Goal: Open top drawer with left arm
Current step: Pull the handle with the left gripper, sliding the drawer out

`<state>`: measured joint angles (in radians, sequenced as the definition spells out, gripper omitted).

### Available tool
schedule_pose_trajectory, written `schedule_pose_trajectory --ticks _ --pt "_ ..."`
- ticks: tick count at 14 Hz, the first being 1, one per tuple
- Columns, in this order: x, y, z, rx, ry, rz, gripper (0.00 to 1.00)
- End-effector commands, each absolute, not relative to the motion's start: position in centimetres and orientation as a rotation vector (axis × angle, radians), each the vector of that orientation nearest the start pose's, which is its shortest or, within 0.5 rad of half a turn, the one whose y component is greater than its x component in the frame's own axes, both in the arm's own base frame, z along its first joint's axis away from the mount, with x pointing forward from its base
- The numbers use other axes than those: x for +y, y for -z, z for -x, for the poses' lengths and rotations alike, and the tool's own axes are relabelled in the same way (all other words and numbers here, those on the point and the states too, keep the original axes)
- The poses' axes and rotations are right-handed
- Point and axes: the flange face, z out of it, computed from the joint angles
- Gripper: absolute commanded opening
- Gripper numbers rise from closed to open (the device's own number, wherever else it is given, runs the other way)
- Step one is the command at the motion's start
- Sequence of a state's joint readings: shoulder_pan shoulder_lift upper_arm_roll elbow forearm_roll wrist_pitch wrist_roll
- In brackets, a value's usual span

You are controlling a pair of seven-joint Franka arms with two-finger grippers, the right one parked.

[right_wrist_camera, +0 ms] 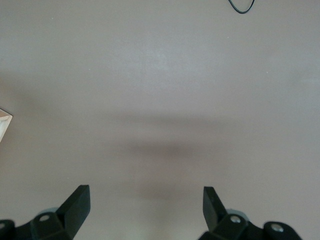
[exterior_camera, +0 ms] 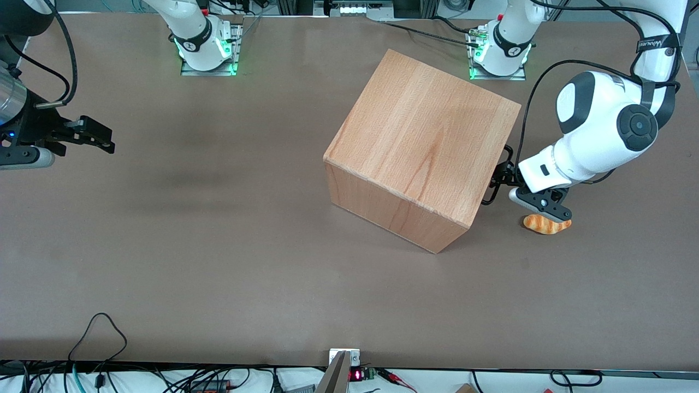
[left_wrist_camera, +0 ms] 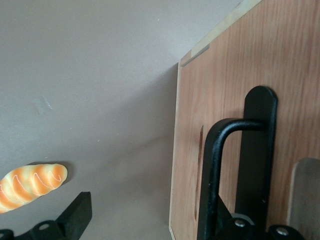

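Your left arm is folded low at its own end of the table, elbow bent, wrist turned in toward the front of the beech cabinet. The gripper sits right at that front, against the black bar handle of the top drawer. Its fingers stand wide apart: one finger lies between the handle bar and the drawer panel, the other finger is out over the tabletop, nothing clamped. From the front you see only the cabinet's top and side; the wrist view alone shows the drawer face, flush and closed. A small orange-striped bread roll lies just beside the gripper, nearer the front camera.
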<state>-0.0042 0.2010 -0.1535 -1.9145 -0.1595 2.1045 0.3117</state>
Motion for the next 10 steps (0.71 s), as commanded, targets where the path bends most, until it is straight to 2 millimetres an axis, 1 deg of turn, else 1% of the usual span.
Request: schedule_pose_trajectory --ticks 1,2,3,4,5,6,7,8,10 --pt "-6.1 -37.7 -60.6 0.546 0.066 3.264 1.00" --pt "-5.1 -36.9 -60.9 0.515 0.052 3.267 1.00" --pt "-3.1 -36.3 -61.5 0.455 0.064 3.265 1.00" --pt "-0.9 -35.8 -62.0 0.394 0.110 3.251 1.00" --pt "1.2 -35.4 -62.3 0.337 0.147 3.238 1.00" --pt "3.7 -34.6 -62.3 0.267 0.139 3.244 1.00" --pt "5.9 -34.3 -62.2 0.205 0.146 3.241 1.00" --pt "8.2 -34.6 -62.3 0.150 0.181 3.223 1.00" --pt "10.7 -34.8 -62.6 0.111 0.221 3.195 1.00"
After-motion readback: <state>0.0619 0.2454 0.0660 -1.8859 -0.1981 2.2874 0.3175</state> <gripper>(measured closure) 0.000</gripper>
